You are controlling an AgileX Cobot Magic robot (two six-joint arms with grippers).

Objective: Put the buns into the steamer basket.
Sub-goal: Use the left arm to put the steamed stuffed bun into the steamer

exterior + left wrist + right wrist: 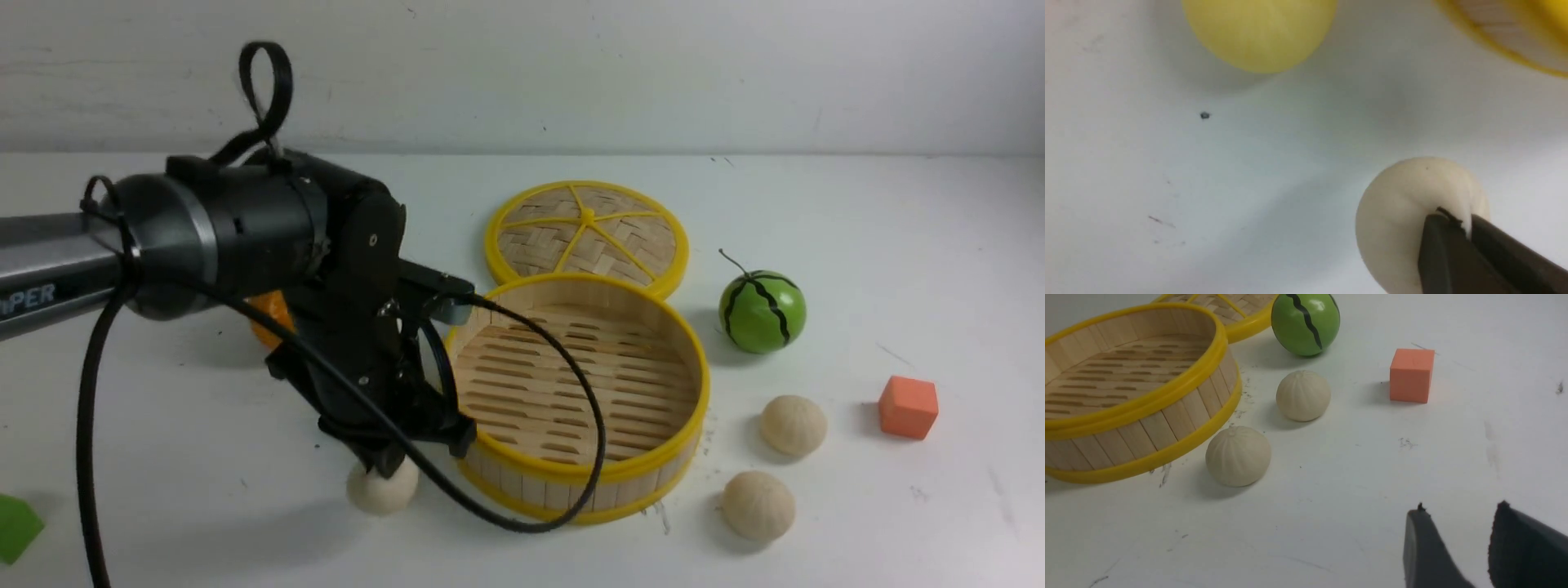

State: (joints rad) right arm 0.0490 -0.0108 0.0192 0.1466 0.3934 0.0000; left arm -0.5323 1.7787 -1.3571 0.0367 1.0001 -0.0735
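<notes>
Bun [374, 493] beside the steamer basket [653, 478], left fingers [1440, 257] pinching its top.

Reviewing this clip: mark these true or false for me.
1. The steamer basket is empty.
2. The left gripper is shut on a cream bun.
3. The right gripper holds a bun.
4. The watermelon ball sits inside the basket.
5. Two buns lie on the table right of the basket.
1. True. The steamer basket shows only its bare slotted floor.
2. True. The left gripper pinches the top of the cream bun beside the basket.
3. False. The right gripper is open and holds nothing.
4. False. The watermelon ball rests on the table, right of the basket.
5. True. A farther bun and a nearer bun lie there.
</notes>
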